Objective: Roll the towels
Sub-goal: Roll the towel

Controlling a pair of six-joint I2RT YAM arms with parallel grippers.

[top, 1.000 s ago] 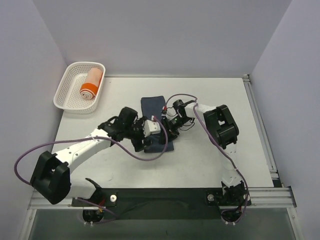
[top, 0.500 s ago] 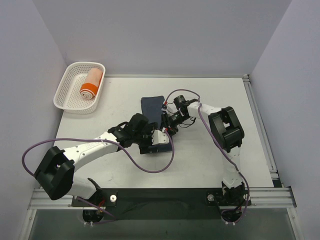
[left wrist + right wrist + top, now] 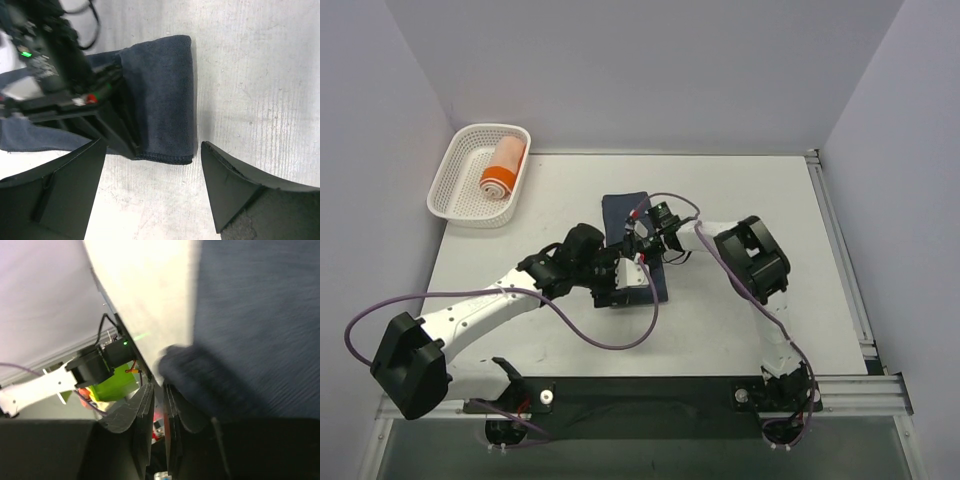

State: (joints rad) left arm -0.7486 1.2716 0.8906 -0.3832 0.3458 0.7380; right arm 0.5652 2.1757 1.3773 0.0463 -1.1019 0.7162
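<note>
Navy towel: the navy towel (image 3: 626,211) lies at the middle of the top view on the table (image 3: 750,185). Its far part lies flat and its near end is turned over into a thick fold, which fills the upper middle of the left wrist view.
Orange towel: the orange towel (image 3: 503,167) sits rolled in the basket (image 3: 454,197) at the upper left of the top view, so that half of the task looks done.
Left gripper: the left gripper (image 3: 155,186) is spread wide and holds nothing. Its fingers straddle the hemmed edge of the fold without touching it.
Right gripper: the right gripper (image 3: 156,412) has its jaws drawn almost together, right at the fold. The blurred picture does not show whether cloth is pinched between them.
Handling: the cloth looks soft, light and limp, with a napped surface that should grip rather than slip. It will likely sag or unroll if released and will not break.
Where to hold: probably the thick turned-over edge near its two ends, pressing it down and forward so the layers stay tight.
</note>
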